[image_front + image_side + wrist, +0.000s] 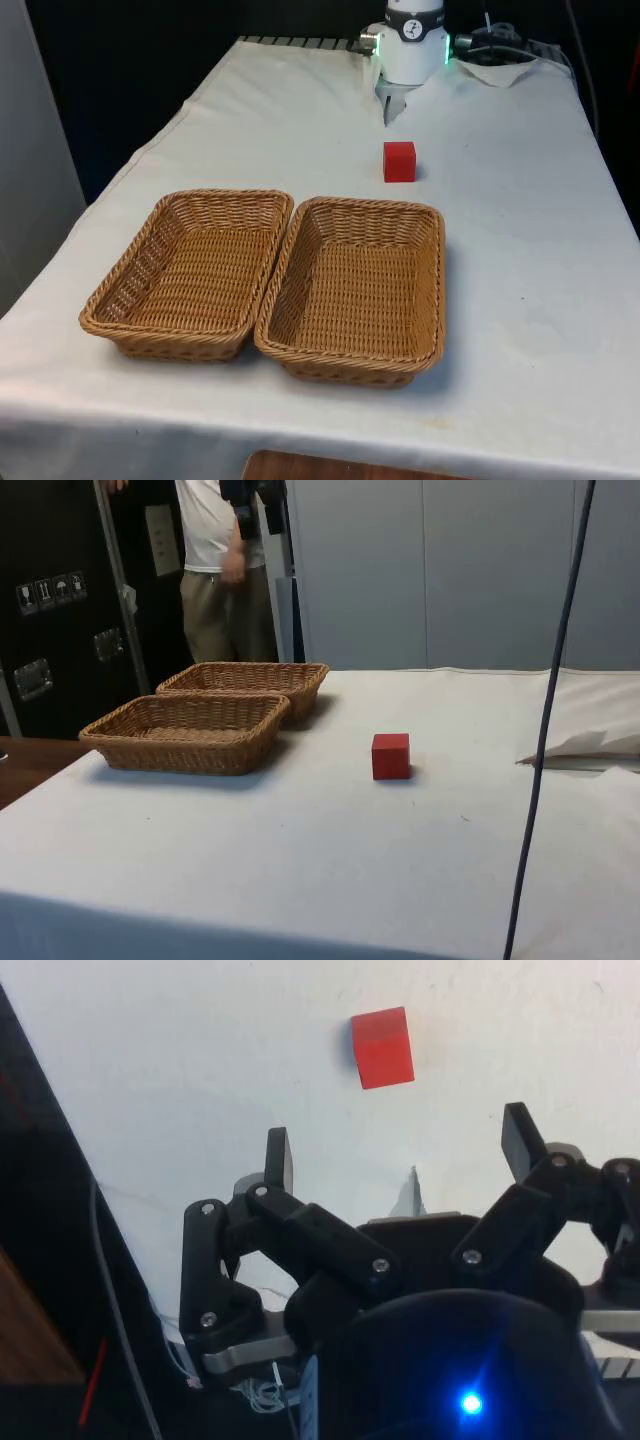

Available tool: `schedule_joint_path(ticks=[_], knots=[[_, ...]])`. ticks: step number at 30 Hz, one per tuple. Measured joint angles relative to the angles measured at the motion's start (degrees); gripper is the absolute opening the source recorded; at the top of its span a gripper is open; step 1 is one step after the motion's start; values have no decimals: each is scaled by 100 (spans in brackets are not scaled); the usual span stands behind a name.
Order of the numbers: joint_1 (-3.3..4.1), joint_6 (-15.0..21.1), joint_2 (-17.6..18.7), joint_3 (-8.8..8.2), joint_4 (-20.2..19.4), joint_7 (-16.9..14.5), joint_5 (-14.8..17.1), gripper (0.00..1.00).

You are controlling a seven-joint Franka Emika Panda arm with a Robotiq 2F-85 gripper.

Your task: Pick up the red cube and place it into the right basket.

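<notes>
While beside baskets [300, 225]: cube [399, 161], unobstructed.

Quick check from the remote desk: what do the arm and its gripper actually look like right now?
The arm is white and rounded, with a black band near its top and green lights glowing at both sides. The gripper is black: two flat, narrow fingers on jointed black links fastened with small silver screws, mounted on a bulky black body.
</notes>
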Motion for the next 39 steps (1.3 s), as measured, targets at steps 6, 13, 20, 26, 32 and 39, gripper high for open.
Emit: schedule_joint_path(ticks=[6,13,20,26,32,39], knots=[[0,46,-229,6,-241,6,-74,100],[0,212,-561,40,-636,40,-183,100],[0,487,-968,69,-1134,80,-304,100],[0,636,-1226,80,-1461,92,-361,100],[-23,773,-1604,46,-1896,69,-441,100],[-46,825,-1851,-23,-2217,-29,-464,100]])
